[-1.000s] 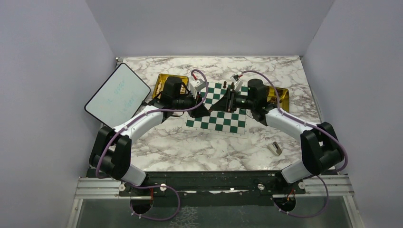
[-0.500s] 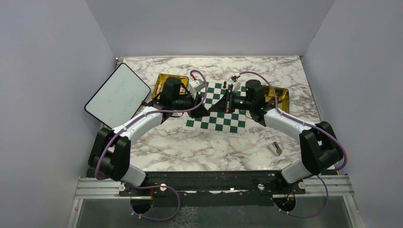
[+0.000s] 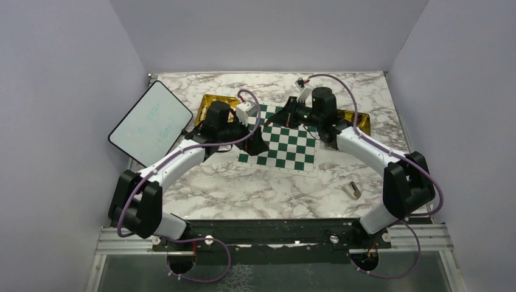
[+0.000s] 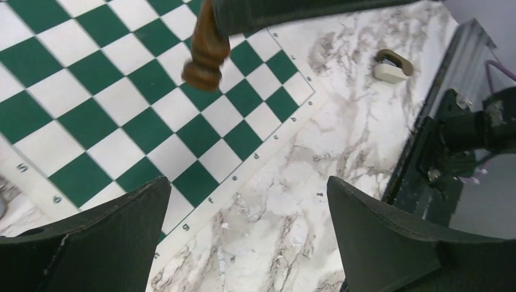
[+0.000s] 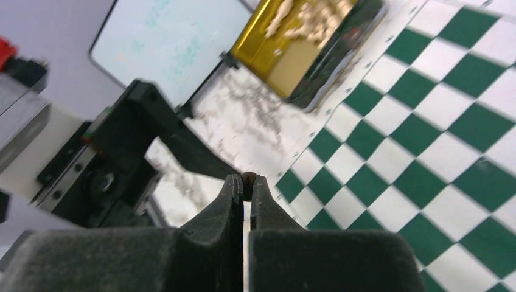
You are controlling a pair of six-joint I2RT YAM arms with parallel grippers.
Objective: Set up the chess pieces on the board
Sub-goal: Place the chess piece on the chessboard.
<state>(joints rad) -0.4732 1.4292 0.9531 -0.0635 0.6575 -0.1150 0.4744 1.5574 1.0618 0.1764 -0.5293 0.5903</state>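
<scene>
Left to right in the top view: the white tablet (image 3: 152, 120) sits tilted at about 9 o'clock on the marble table (image 3: 243, 194). The gold left tray (image 3: 207, 100) is just beside it on its 3 o'clock side. The right wrist cam shows cream pieces (image 5: 304, 21) heaped in that tray, a bit blurry though.

Next is the left gripper (image 4: 248, 185), hanging over the 9 o'clock edge of the board (image 3: 292, 152). Its jaws are spread about as wide as they go and there's nothing in them. From its own cam you only see green and white squares and marble in the gap.

The board itself lies flat mid-table, a touch toward 12 o'clock.

The right gripper (image 5: 246, 182) is over the board's 12 o'clock side. Its jaws are pinched together on the head of a brown piece (image 4: 207, 52). In the left wrist cam that piece hangs base down over the squares, leaning slightly. Honestly I can't tell if the base is touching the board or just above it.

Further right, the right tray (image 3: 362, 120) is also gold and sits at the board's 2 o'clock corner, half hidden by the arm. Can't make out what's in it.

Last, a small grey-beige block (image 3: 353, 190) sits on the marble at roughly 4 o'clock from the board, well apart from everything.
</scene>
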